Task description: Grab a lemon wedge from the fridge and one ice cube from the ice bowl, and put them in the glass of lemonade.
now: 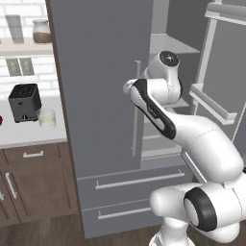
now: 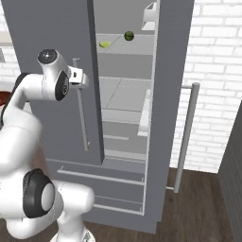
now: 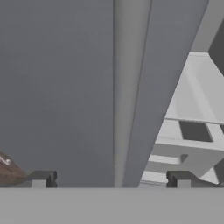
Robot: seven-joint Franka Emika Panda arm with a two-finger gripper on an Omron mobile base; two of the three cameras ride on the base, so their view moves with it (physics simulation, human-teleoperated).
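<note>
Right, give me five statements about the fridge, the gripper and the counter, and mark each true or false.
1. The fridge's right door stands open. True.
2. The lemon wedge lies on an upper fridge shelf, beside a small dark green round fruit. True.
3. The gripper is shut on the lemon wedge. False: its fingers stand open and hold nothing, close to the edge of the closed left door.
4. The glass of lemonade stands on the counter right of the black toaster. True.
5. The fridge's lower drawers are pulled out. False: both are pushed in.
</note>
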